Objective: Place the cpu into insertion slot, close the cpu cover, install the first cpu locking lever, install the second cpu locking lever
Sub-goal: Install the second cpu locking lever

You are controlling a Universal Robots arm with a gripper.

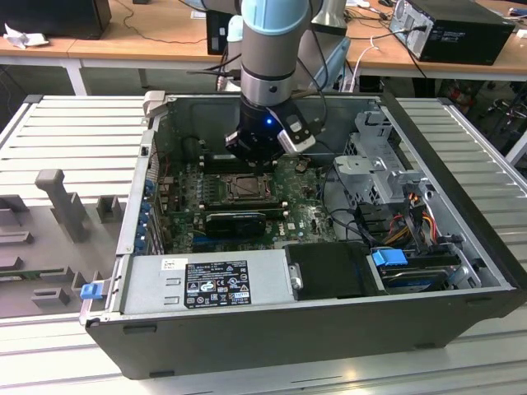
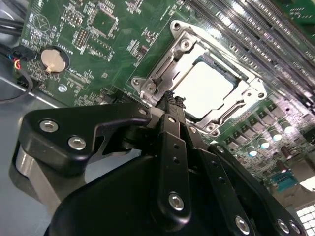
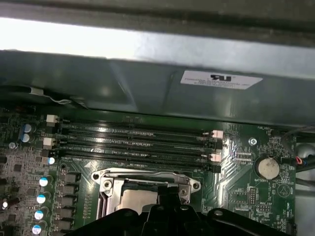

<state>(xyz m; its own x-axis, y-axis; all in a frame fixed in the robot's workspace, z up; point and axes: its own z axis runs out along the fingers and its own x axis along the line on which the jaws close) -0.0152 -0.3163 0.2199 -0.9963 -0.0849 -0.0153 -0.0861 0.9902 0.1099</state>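
Observation:
The cpu (image 2: 204,88) lies in the insertion slot (image 1: 244,189) on the green board, its bright silver top showing through the window of the cpu cover (image 2: 183,48). The cover lies flat over it. My gripper (image 2: 172,98) is shut with nothing between its black fingers. Its tip sits at the cover's edge near a corner screw; I cannot tell if it touches. In the first wrist view the gripper (image 3: 167,195) overlaps the socket frame (image 3: 110,179). In the exterior view the gripper (image 1: 257,158) hangs just above the socket's far side.
Long memory slots (image 3: 138,142) run beside the socket toward the case wall (image 3: 147,88). A coin battery (image 2: 53,59) sits on the board. A black graphics card (image 1: 235,220), the power supply (image 1: 210,280), a drive cage (image 1: 370,164) and cables (image 1: 412,214) crowd the case.

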